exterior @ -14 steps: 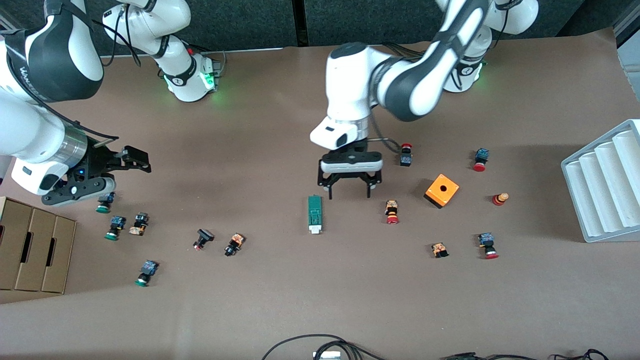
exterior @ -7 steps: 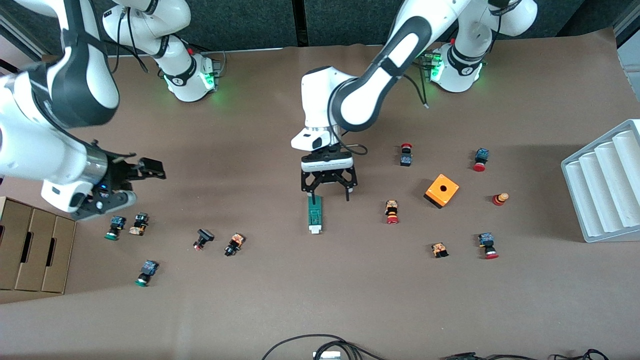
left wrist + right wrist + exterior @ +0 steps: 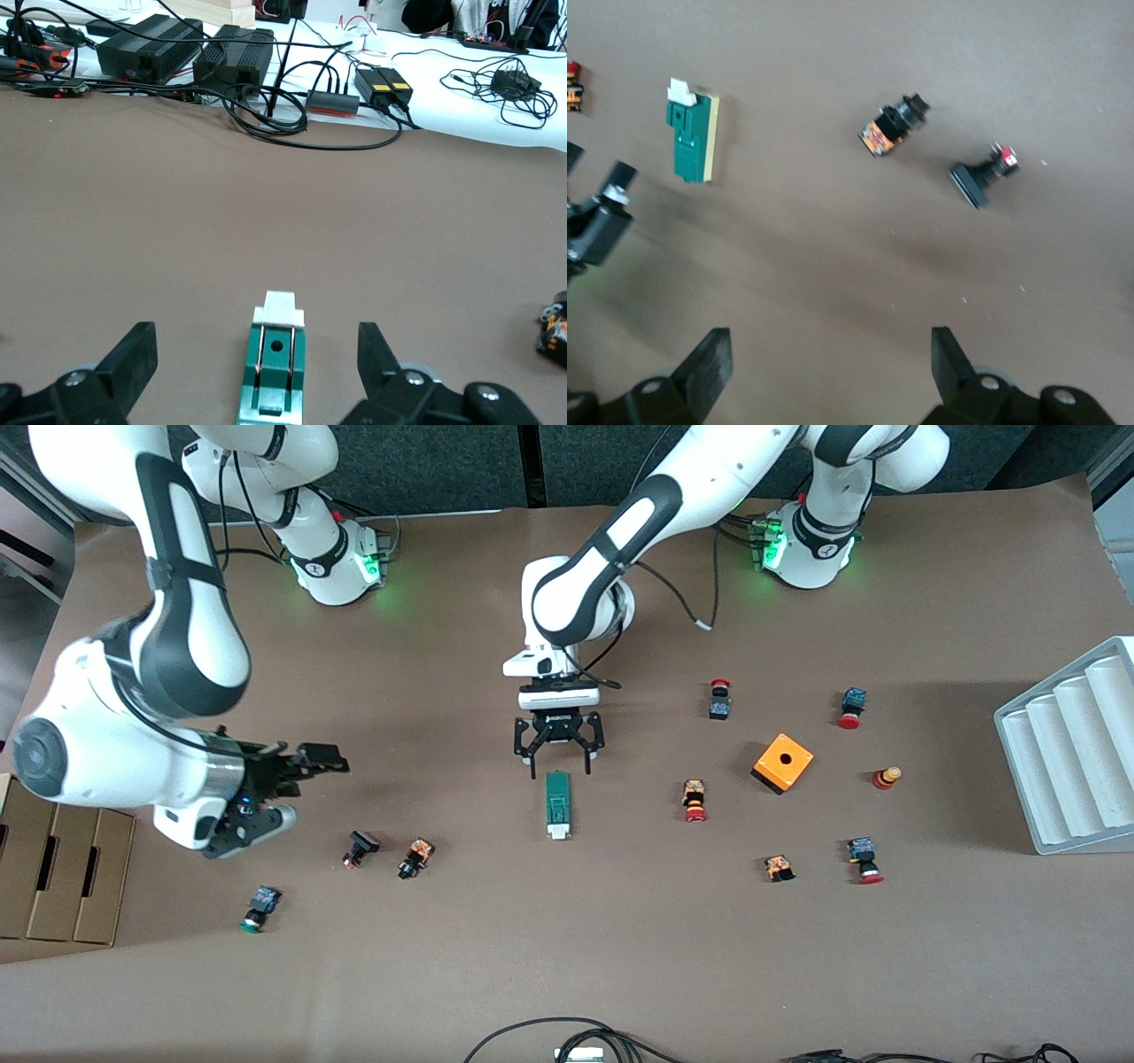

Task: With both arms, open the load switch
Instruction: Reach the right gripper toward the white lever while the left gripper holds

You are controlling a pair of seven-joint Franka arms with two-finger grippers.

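The load switch (image 3: 557, 804) is a narrow dark-green block lying flat mid-table, its white end toward the front camera. My left gripper (image 3: 561, 771) hangs open well above the table, behind its green end. In the left wrist view the load switch (image 3: 275, 372) lies between the two spread fingers (image 3: 137, 350) of the left gripper (image 3: 255, 341), untouched. My right gripper (image 3: 297, 793) is open and empty, over bare table toward the right arm's end. The right wrist view shows the right gripper (image 3: 830, 345) over bare paper, with the load switch (image 3: 689, 137) off ahead.
Small pushbuttons (image 3: 415, 857) lie scattered on both sides of the switch, two of them (image 3: 893, 124) ahead of the right gripper. An orange cube (image 3: 783, 762) and a white ridged tray (image 3: 1072, 753) sit toward the left arm's end. Cardboard boxes (image 3: 62, 868) stand at the right arm's end.
The left gripper slid toward the right arm's end and came down behind the switch's green end. The right gripper moved from beside the cardboard boxes toward the middle. Both stayed open.
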